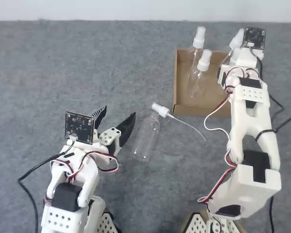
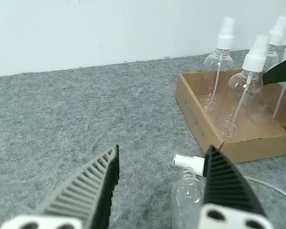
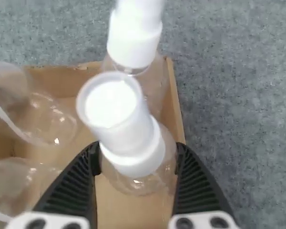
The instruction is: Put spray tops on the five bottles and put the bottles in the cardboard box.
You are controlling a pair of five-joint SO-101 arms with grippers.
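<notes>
Since one bottle is not yet in the box, the coming move turns on the left half of the table (image 1: 63,63). In the high view the left gripper (image 1: 119,112) sits at about 7 o'clock on the table, its two fingers spread wide and holding nothing. The lying bottle (image 1: 146,138) is just beside it at 3 o'clock, on its side, its long axis running from the base at 7 o'clock to the neck at 1 o'clock. A spray top (image 1: 160,109) lies at that neck but seems unseated, since its thin dip tube (image 1: 189,125) trails across the table toward 4 o'clock. The left arm is plainly the nearer one, and a grasp would probably go across the body, square to that axis. Further right, at 1 o'clock from the lying bottle, the cardboard box (image 1: 176,82) holds at least three upright bottles (image 2: 245,86), each with its top on. The right gripper (image 3: 137,150) hangs over the box's 3 o'clock side, its fingers pressed against either side of the held bottle (image 3: 133,183), which stands capped inside the box
</notes>
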